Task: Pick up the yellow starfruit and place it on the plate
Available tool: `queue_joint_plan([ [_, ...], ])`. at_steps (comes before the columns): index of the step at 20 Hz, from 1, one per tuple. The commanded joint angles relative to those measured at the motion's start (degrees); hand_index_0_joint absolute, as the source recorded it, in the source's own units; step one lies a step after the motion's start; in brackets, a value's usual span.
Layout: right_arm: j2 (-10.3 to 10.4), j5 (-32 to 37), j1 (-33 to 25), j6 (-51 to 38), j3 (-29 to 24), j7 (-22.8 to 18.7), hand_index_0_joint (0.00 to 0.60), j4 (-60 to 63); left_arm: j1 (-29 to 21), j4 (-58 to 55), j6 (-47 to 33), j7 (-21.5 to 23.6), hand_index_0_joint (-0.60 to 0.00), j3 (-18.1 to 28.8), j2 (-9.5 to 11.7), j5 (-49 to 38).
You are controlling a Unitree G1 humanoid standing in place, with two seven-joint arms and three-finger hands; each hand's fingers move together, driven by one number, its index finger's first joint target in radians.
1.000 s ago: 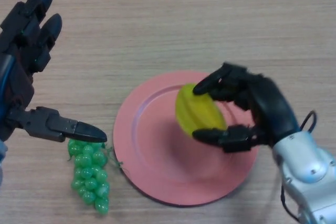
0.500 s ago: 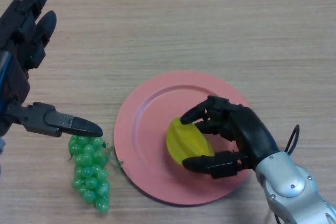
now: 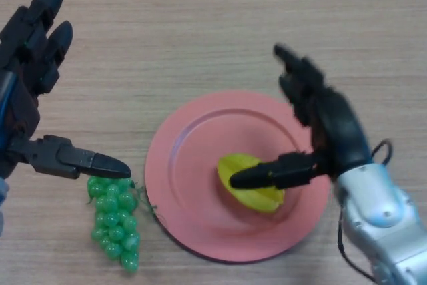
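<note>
While the yellow starfruit (image 3: 251, 186) lies on the pink plate (image 3: 193, 158), a bit right of the plate's middle & toward the near side, the right hand (image 3: 327, 131) is over the plate's right edge w/ its fingers (image 3: 297, 78) spread wide and straight. They point up & away, out past the plate's far rim. The thumb (image 3: 267, 173) sticks out to the left, over the top of the fruit. Can't tell if it's touching the fruit or not. Nothing is curled round the fruit, so the hand isn't holding it.

The fruit sits all inside the plate, not hanging off the rim. The thumb covers a strip of its top; the rest shows.

The plate rests on a wood table (image 3: 220, 25). Just left of the plate is a bunch of green grapes (image 3: 113, 215), lying on the table w/ a thin stem reaching toward the plate's left rim. Grapes & plate are close but the grapes themselves don't touch it.

The left hand (image 3: 30, 91) is at the far left side, well apart from the plate. Its fingers are straight & open, pointing up, and its thumb (image 3: 83, 160) pokes right, its tip over the top of the grapes. It holds nothing.

Between the 2 hands there's only the plate, the fruit & the grapes; the far part of the table is bare wood.
</note>
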Motion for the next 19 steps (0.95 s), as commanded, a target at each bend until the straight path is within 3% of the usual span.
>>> queue_joint_plan([
  [1, -0.1, 2.5, -0.1, -2.0, -5.4, 3.2, 0.000, -8.1, -1.5, -2.8, -7.4, 1.7, 0.000, 2.5, 1.9, -1.6],
  [4, -0.1, 1.9, 3.3, -1.4, -9.1, 7.9, 0.000, -13.8, -0.5, -2.8, -7.7, 1.6, 0.000, 2.7, 1.5, -2.3],
  [7, -0.5, -0.5, 6.3, -1.2, -12.0, 10.0, 0.000, -19.5, 2.7, -5.5, -3.7, -4.5, 0.000, 4.0, 1.3, -1.6],
  [12, -0.9, -5.8, 6.4, -2.6, -12.7, 10.9, 0.000, -20.3, 3.5, -5.5, -6.2, -3.8, 0.000, 3.7, 0.0, -0.1],
  [19, -0.5, -8.4, 6.5, -4.0, -11.9, 9.9, 0.000, -20.3, 2.4, -2.7, -7.9, -2.5, 0.000, 3.6, 0.7, 0.3],
])
